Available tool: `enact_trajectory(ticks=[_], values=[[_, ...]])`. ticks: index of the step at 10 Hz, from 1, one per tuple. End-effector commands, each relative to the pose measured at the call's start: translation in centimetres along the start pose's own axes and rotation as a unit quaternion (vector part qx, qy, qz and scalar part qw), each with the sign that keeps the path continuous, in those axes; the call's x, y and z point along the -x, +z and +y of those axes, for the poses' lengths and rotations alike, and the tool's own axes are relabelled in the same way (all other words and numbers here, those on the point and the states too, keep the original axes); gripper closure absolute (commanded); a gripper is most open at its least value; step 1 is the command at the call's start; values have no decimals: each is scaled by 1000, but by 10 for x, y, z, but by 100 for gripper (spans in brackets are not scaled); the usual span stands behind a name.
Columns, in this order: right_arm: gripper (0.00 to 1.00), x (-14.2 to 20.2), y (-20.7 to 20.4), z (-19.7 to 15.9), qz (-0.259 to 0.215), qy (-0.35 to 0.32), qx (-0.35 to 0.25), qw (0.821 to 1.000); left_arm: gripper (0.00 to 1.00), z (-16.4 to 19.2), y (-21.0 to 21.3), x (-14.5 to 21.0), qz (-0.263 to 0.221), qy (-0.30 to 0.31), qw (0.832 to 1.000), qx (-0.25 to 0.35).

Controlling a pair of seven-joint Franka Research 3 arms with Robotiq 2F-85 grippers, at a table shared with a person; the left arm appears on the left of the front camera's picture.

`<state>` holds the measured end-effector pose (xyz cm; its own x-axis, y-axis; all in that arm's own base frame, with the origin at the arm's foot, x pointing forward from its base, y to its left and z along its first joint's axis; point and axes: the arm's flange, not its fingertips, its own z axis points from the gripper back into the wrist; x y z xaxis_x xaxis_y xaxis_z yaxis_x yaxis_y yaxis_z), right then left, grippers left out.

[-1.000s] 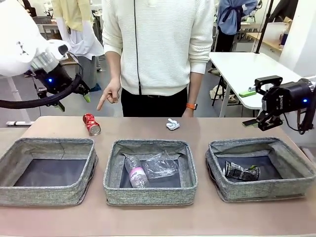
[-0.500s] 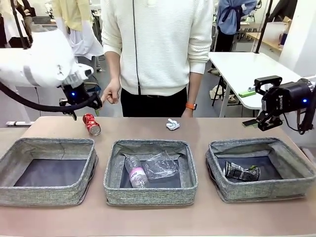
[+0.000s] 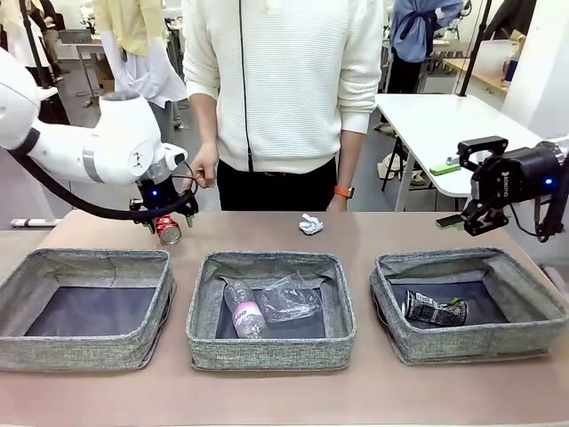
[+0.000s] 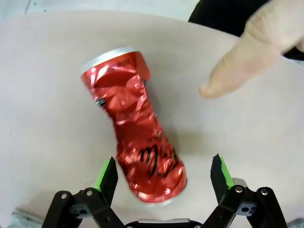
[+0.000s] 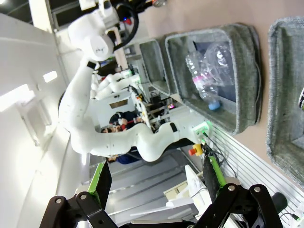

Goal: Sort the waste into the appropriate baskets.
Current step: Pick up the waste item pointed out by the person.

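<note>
In the front view the left arm bends in from the left edge, wrist turned down, and the left gripper [image 3: 165,221] hangs over the red soda can [image 3: 167,229] at the table's far left; a person's hand [image 3: 203,169] hangs just above and to its right. The left wrist view adds what that view lacks: the can [image 4: 135,128] is dented and lies on its side, the jaws stand wide apart either side of its near end without touching it, and one finger [image 4: 237,64] points down at the upper right. The left basket [image 3: 84,258] shows its dark lining; the middle basket [image 3: 267,260] holds the clear plastic bottle with pink label [image 3: 242,311] and the crumpled clear plastic wrap [image 3: 289,298]; behind it on the table lies the crumpled white paper wad [image 3: 310,224]; the right basket [image 3: 462,256] holds the crushed dark can [image 3: 434,309]. The right gripper [image 3: 451,193] hovers at the right edge above that basket, pointing left, jaws apart and holding nothing; its wrist view shows the baskets sideways.
</note>
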<state>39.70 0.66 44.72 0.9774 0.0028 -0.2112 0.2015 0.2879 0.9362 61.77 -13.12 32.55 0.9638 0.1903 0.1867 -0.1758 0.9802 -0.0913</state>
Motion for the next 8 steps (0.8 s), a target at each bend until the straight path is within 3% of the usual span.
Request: enact_trajectory(ticks=[1, 6, 7, 8], values=[[0, 1, 3, 1, 7, 10, 2, 1000, 0, 0, -4, -12, -13, 36, 999, -22], [0, 1, 3, 1, 7, 10, 2, 1000, 0, 1, -13, -13, -14, 59, 997, -37], [0, 1, 3, 1, 7, 10, 2, 1000, 59, -1, -14, -15, -13, 51, 997, -54], [0, 1, 3, 1, 7, 10, 2, 1000, 59, 1, -14, -15, -14, 48, 997, -57]])
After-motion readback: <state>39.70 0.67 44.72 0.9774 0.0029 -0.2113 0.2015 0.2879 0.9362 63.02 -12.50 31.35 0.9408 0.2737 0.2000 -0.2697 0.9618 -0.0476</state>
